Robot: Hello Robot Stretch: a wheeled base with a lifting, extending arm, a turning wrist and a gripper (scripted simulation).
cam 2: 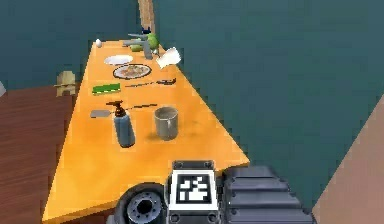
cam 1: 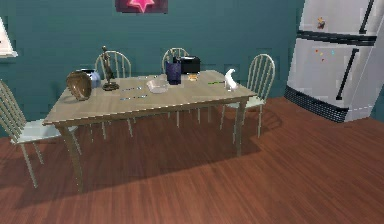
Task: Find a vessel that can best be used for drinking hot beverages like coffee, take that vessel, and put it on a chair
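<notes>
A grey cylindrical cup [cam 2: 165, 122] stands on a long orange-wood tabletop [cam 2: 85, 160] in the arm side view, next to a dark pump bottle [cam 2: 124, 128]. A white cup-like thing [cam 2: 168, 58] lies tilted near the far end. My gripper's dark body [cam 2: 140, 207] sits at the bottom edge, around a white marker square [cam 2: 195, 190]. I cannot make out its far end, so I cannot tell whether it holds anything. In the forward view, pale spindle-back chairs [cam 1: 261, 73] surround a wooden dining table [cam 1: 150, 103] with a dark blue vessel [cam 1: 173, 70] on it.
The dining table also carries a brown bowl [cam 1: 79, 84], a slim statue [cam 1: 104, 68], a black box [cam 1: 189, 65] and a white object [cam 1: 230, 79]. A white fridge [cam 1: 335, 55] stands at the right. On the orange top lie a plate [cam 2: 130, 71] and utensils [cam 2: 137, 103].
</notes>
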